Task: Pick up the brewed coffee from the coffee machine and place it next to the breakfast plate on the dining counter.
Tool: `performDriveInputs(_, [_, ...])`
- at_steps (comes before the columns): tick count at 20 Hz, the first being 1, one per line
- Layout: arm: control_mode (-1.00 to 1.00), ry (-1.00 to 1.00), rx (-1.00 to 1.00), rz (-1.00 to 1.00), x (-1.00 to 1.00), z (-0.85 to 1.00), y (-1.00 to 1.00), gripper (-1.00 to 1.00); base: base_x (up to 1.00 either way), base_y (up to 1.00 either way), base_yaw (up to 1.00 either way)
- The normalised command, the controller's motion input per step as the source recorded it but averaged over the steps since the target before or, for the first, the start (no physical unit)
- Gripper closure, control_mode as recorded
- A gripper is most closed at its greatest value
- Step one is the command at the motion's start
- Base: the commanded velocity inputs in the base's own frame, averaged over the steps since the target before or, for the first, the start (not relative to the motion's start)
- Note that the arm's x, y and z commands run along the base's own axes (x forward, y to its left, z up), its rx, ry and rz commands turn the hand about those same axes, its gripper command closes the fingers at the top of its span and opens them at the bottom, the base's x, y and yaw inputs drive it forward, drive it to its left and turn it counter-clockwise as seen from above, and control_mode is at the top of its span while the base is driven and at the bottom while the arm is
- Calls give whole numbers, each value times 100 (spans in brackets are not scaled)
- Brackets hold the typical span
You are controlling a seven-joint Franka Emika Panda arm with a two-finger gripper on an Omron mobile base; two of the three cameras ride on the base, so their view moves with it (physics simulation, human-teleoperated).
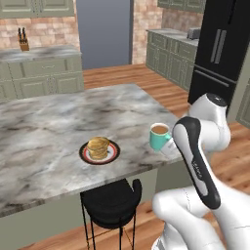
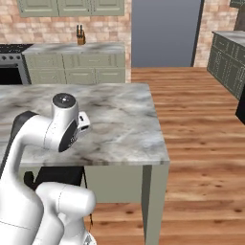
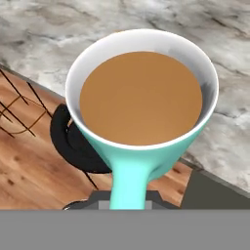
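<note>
Marble worktop [image 1: 44,127] is carrying the plate [image 1: 99,152] of pancakes near its front edge; the pincer [image 3: 128,202] is gripping the mug [image 1: 159,136] by its handle, holding it over the worktop, right of the plate.

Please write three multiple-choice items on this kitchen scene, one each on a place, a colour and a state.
1. Where is the breakfast plate?
A. on the dining counter, near its front edge
B. on the black stool
C. on the wooden floor

2. What colour is the mug outside?
A. red
B. teal-green
C. black

3. What state is the mug in?
A. empty on its side
B. upright, holding light brown coffee, carried by the hand
C. standing on the plate

Answers: 1 A, it sits on the marble top; 2 B, its teal body shows in the hand view; 3 B, its coffee lies level as the hand holds its handle.
</note>
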Motion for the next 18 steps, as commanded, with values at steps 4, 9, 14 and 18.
performDriveInputs(4, [-100, 0, 0, -1, 60, -38, 0, 100, 0, 0, 0])
performDriveInputs(9, [-100, 0, 0, 0, 60, -54, 11, 100, 0, 0, 0])
performDriveInputs(14, [-100, 0, 0, 0, 59, -46, 21, 100, 0, 0, 0])
performDriveInputs(18, [-100, 1, 0, -1, 58, -31, 3, 100, 0, 0, 0])
